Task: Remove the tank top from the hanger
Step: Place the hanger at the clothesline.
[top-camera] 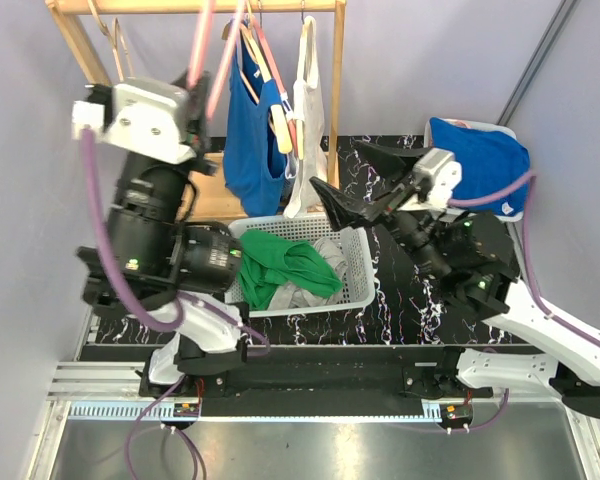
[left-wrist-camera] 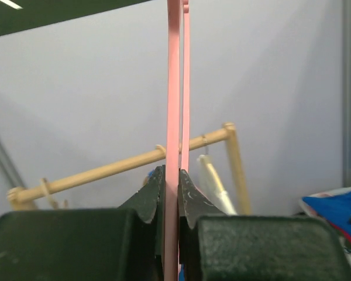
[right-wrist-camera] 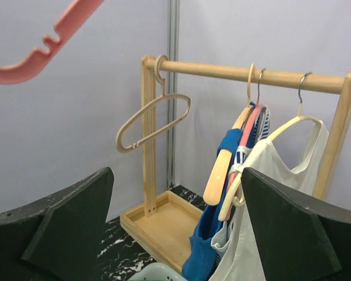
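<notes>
The left hand is clamped on a bare pink hanger, held high by the rack. The right hand is spread wide above the basket. The green top lies in it, on the counter.

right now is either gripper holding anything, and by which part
The left gripper is shut on the pink hanger, pinching one thin bar of it. The right gripper is open and holds nothing.
</notes>
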`<state>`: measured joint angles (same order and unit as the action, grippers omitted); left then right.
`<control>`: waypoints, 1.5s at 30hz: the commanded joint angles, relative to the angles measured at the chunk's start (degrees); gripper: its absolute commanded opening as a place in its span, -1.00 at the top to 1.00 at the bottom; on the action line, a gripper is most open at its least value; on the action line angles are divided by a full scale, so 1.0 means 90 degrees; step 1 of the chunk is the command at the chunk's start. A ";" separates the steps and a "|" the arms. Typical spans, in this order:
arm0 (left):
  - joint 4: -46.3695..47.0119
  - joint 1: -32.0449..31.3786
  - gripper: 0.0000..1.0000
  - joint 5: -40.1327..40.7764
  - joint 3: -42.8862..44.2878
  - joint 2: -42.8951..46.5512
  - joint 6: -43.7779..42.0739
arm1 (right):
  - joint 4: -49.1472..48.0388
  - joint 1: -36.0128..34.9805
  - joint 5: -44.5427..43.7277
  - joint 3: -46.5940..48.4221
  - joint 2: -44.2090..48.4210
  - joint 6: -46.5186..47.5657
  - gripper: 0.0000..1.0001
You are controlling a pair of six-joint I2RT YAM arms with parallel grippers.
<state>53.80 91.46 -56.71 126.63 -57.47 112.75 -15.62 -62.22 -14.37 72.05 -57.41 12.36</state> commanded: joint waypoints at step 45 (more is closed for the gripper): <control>-0.9308 -0.6049 1.00 -0.3554 -0.2969 0.1395 -0.6279 | 0.0437 -0.0011 -0.1353 -0.0378 0.0402 0.0805 -0.99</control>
<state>-23.22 40.56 -75.96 94.80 -53.54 64.58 -9.67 -62.24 -24.77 67.90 -53.65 19.35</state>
